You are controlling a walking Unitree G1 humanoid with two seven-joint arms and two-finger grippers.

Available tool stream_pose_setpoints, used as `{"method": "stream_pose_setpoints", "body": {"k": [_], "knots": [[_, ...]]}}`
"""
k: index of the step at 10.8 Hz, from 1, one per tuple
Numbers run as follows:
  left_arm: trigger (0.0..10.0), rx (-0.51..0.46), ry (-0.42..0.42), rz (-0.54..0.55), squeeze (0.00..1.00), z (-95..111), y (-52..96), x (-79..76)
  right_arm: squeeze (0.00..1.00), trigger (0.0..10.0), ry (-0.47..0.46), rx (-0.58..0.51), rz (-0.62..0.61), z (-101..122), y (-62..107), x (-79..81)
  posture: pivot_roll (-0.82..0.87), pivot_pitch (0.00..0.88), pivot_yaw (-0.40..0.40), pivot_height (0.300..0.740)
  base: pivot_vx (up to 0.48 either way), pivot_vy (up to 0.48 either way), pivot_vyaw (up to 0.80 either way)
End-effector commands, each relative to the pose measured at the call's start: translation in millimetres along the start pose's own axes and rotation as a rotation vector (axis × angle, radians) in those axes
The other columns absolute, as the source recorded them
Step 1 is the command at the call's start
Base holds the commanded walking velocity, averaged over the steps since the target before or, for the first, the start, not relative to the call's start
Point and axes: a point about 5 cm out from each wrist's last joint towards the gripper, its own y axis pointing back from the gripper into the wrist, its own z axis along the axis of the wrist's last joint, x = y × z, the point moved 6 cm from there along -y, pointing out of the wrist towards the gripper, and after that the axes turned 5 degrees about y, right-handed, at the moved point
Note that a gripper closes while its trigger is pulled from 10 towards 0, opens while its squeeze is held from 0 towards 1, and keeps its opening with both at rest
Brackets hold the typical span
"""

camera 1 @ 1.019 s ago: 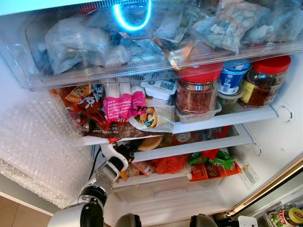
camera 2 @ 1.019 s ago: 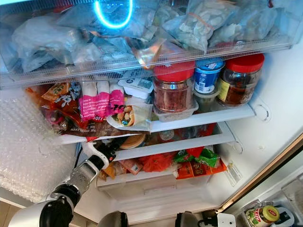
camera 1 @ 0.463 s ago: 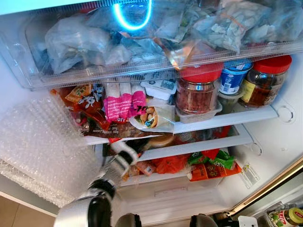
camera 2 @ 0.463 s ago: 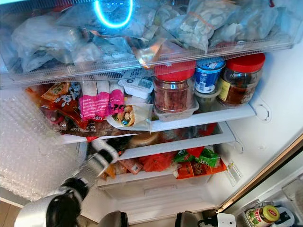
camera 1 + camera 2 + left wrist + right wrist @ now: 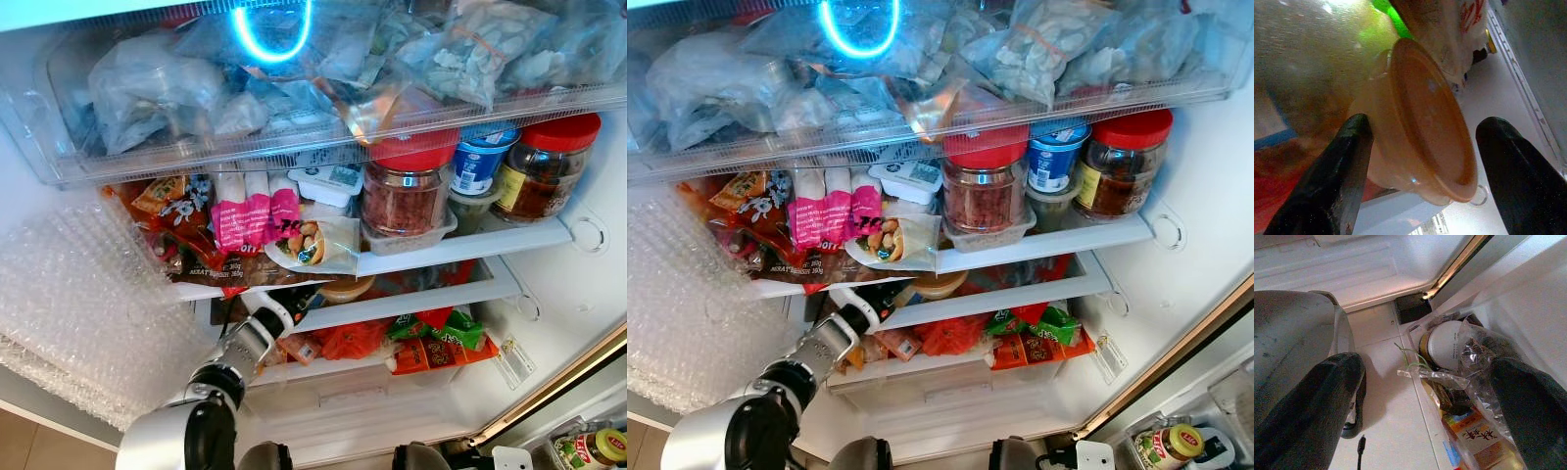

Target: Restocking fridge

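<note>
The round tan plastic tub with an orange lid (image 5: 1420, 127) stands upright on the fridge's middle white shelf (image 5: 411, 302), lid facing up, directly ahead of the left gripper (image 5: 294, 305). Its black fingers (image 5: 1337, 176) stand spread either side of the tub, one touching its wall. The right gripper (image 5: 1425, 406) hangs idle, parted, empty.

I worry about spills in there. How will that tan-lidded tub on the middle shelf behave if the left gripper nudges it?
The tan-lidded tub looks like smooth rigid plastic, so the left gripper may slip on it. It stands upright, so it could probably tip or shift. Whether the lid seals is unclear.
</note>
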Motion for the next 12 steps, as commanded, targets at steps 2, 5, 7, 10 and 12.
{"method": "stream_pose_setpoints", "body": {"k": [2, 5, 7, 10, 12], "knots": [[10.0, -0.024, -0.001, -0.001, 0.0, 7, 11.8, 9.6, 0.0, 10.0, -0.003, 0.007, -0.001, -2, 0.2, 0.2, -0.02, 0.044, 0.069, 0.641, 0.0, 0.0, 0.0], [10.0, 0.033, -0.088, -0.015, 0.0, -3, 20.0, 14.0, 0.0, 10.0, -0.003, 0.006, 0.0, -1, 0.2, 1.4, -0.02, 0.049, 0.072, 0.641, 0.0, 0.0, 0.0], [10.0, 0.075, -0.165, -0.048, 0.0, -11, 21.3, 9.6, 0.0, 10.0, -0.001, 0.006, 0.003, -2, 0.3, 2.9, -0.02, 0.051, 0.074, 0.641, 0.0, 0.0, 0.0], [10.0, 0.128, -0.295, -0.072, 0.0, -24, 25.6, 6.9, 0.0, 10.0, 0.004, 0.002, 0.009, 0, -0.1, 5.6, -0.02, 0.048, 0.079, 0.641, 0.0, 0.0, 0.0], [10.0, 0.122, -0.303, -0.054, 0.0, -24, 31.0, 11.7, 0.0, 10.0, 0.004, 0.001, 0.011, 1, -0.2, 6.5, -0.02, 0.049, 0.079, 0.641, 0.0, 0.0, 0.0]]}}
